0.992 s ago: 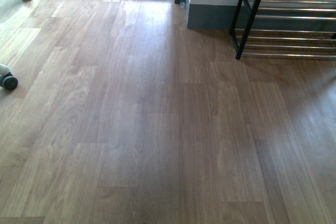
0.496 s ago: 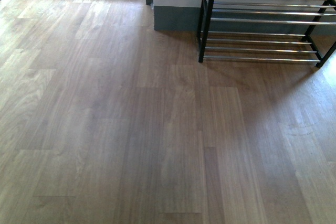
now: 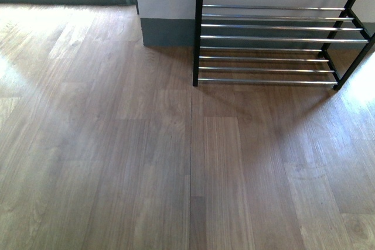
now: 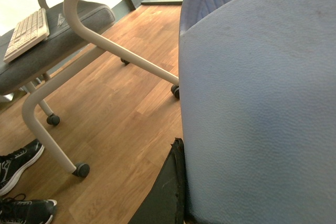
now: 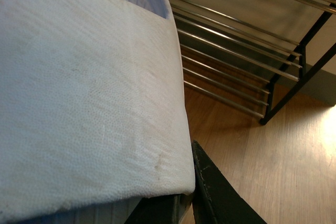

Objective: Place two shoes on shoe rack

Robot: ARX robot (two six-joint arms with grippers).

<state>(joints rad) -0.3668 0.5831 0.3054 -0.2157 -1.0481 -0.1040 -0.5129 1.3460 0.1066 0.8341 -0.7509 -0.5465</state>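
The shoe rack (image 3: 269, 39), a black frame with chrome bars, stands on the wooden floor at the far right of the front view, where neither arm shows. In the left wrist view the pale sole of one shoe (image 4: 257, 103) fills the right side. My left gripper (image 4: 179, 161) is shut on it, and only one black finger (image 4: 167, 195) shows. In the right wrist view the white sole of the other shoe (image 5: 84, 93) fills the left side. My right gripper (image 5: 185, 182) is shut on it, with one black finger (image 5: 215, 198) beside the sole. The shoe rack (image 5: 247, 51) lies just beyond that shoe.
A wall corner with a grey skirting (image 3: 167, 30) stands left of the rack. The left wrist view shows a wheeled chair (image 4: 79, 24) with a keyboard (image 4: 26, 32) on its seat, and a pair of black sneakers (image 4: 18, 163) on the floor.
The front view has swung right and closer. The rack has shifted from the picture's right edge towards the middle and grown larger. The castor at the left has left the picture.
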